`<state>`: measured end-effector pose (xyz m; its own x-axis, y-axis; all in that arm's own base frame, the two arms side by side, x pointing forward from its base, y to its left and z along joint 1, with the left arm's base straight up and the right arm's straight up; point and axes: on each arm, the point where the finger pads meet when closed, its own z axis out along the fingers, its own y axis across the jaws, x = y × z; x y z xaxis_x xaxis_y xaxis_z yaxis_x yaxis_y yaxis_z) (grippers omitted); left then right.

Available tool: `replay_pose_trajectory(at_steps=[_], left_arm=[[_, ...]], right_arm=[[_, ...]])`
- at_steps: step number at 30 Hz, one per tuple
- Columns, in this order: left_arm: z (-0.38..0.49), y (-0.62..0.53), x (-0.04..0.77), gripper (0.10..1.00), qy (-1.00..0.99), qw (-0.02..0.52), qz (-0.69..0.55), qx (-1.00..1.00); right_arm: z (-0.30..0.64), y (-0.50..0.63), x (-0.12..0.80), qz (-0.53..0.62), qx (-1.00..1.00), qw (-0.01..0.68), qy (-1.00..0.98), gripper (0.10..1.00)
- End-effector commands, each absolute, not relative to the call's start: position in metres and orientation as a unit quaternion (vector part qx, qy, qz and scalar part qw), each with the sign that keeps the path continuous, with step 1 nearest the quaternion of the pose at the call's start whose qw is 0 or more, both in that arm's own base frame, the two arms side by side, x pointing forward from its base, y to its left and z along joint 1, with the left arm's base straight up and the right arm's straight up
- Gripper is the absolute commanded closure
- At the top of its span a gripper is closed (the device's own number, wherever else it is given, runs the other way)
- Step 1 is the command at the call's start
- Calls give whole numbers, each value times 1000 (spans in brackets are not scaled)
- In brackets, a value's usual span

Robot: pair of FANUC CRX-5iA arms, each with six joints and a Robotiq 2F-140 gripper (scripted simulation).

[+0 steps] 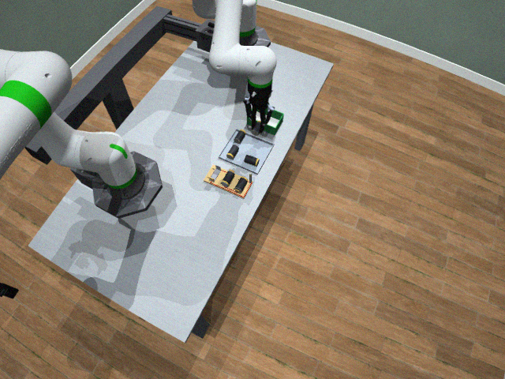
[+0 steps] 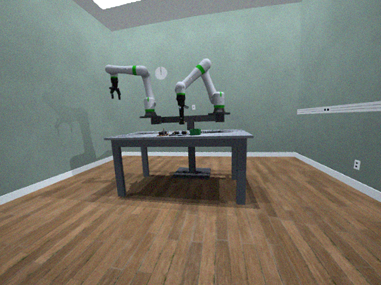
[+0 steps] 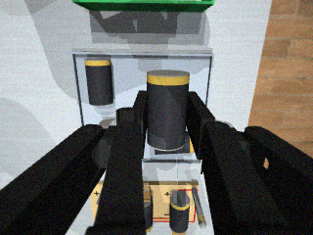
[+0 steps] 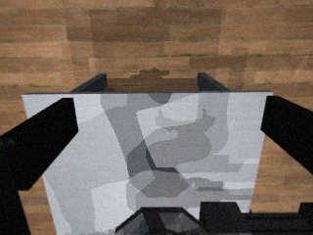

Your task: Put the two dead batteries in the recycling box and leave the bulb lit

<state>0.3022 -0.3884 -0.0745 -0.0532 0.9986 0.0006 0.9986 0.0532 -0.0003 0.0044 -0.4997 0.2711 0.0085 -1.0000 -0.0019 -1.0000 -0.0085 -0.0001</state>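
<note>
My left gripper (image 1: 257,129) (image 2: 181,122) is shut on a black battery (image 3: 167,113) with a yellow band, held above the tray (image 1: 260,147) (image 3: 132,78), short of the green box (image 1: 271,130) (image 2: 195,131) (image 3: 147,6). Three batteries (image 1: 239,136) (image 1: 232,151) (image 1: 251,159) lie in the tray. The tan holder board (image 1: 208,179) (image 3: 161,203) has two batteries (image 1: 227,178) (image 1: 241,185) seated and one empty bay at its left end in the top view. I cannot tell whether a bulb is lit. The box stands upright; its inside is partly hidden. My right gripper (image 2: 116,98) (image 4: 169,114) is open and empty.
A thin dark post (image 1: 250,178) (image 3: 199,208) stands at the holder's right end. The tray, holder and box stand in a row near the table's (image 1: 171,285) long edge. The right arm is raised, far from them, its gripper high beyond the table end.
</note>
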Motion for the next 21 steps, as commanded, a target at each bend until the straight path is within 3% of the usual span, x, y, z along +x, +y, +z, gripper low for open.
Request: replay_pose_trajectory(at_steps=[1, 13, 21], left_arm=[[-74, -389, 303, 854, -726, -1, 0, -688], [-75, -389, 303, 854, -726, -1, 0, -688], [-144, -389, 303, 854, -726, -1, 0, -688]], right_arm=[[272, -500, 4, 0, -710, 0, 704, 98], [272, -500, 4, 0, -710, 0, 704, 98], [272, -500, 4, 0, -710, 0, 704, 98]])
